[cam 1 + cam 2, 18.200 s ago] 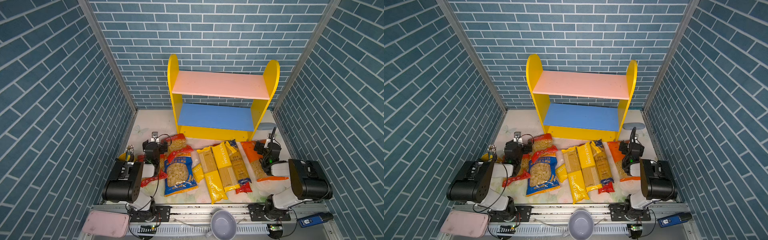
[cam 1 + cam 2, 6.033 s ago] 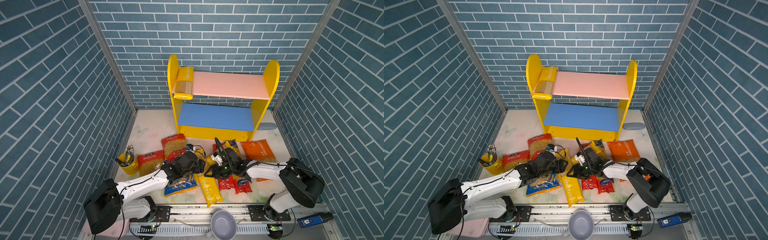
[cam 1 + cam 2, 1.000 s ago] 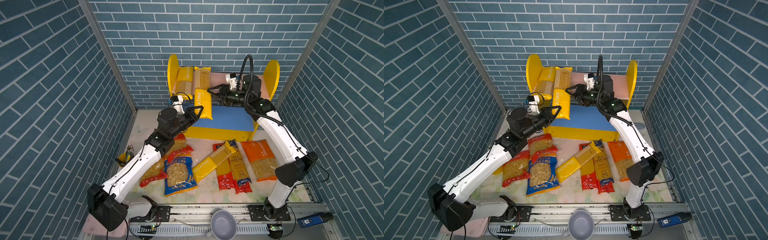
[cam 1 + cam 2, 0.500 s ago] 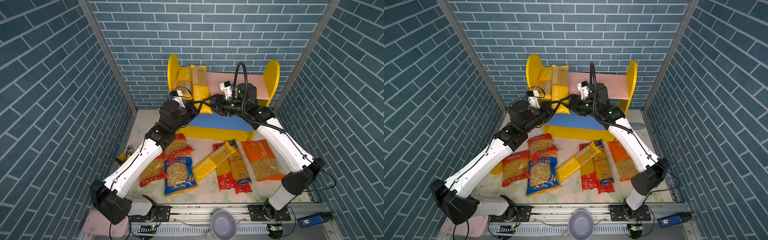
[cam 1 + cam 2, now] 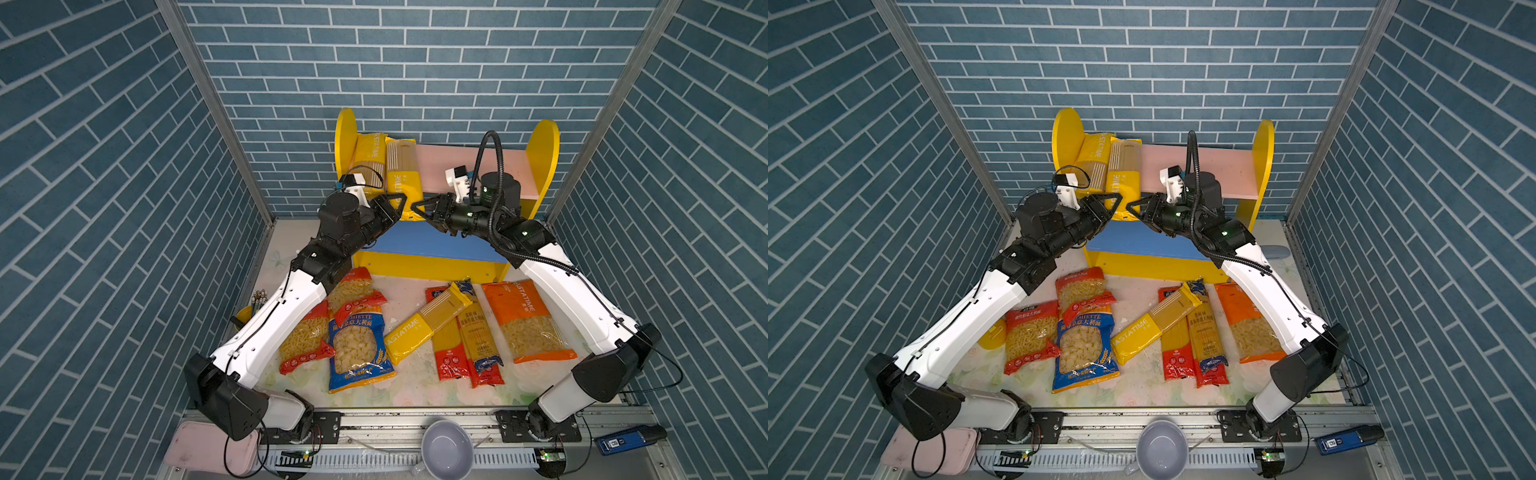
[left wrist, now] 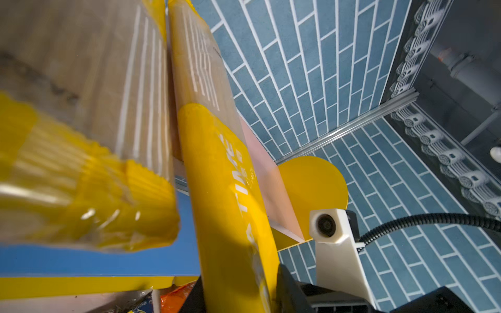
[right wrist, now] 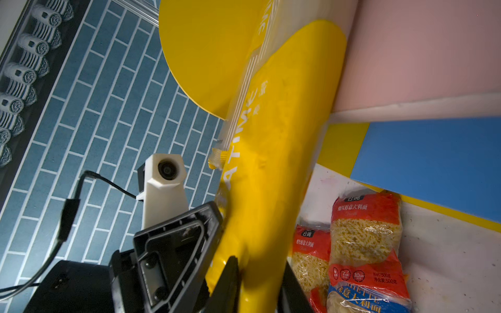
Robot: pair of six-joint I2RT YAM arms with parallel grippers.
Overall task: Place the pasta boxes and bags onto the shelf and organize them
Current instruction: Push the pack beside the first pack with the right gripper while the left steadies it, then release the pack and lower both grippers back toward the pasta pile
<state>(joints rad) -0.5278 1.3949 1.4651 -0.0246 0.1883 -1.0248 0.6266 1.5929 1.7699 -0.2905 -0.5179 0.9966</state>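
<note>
We read this as a moment of settling a long pack on the shelf (image 5: 544,158). The overhanging PASTATIME pack (image 5: 402,174) lies on the pink upper board (image 5: 449,166), running from far to near. Its near end hangs past the front edge, above the blue lower board (image 5: 436,249). It sits tight against the leftmost PASTATIME pack (image 5: 368,153), which leans on the shelf's left side. We judge that this packing to the left is meant to keep the rest of the board free.

Both pincers meet at the hanging end, probably because it is the only part clear of the board. In its wrist view the right pincer (image 5: 422,208) has its jaws drawn in on the yellow end and seems to grip it. The left pincer (image 5: 399,201) has its jaws somewhat apart on either side of the same end. We cannot tell whether they press on it.

With so much of the pack overhanging, it could tip forward if let go, so we expect it needs sliding farther in.

The rest waits on the tabletop (image 5: 407,390):
- a third PASTATIME pack (image 5: 419,328)
- a red spaghetti pack (image 5: 446,353)
- an orange bag (image 5: 528,320)
- a blue bag (image 5: 357,349)
- two red bags (image 5: 307,332)
</note>
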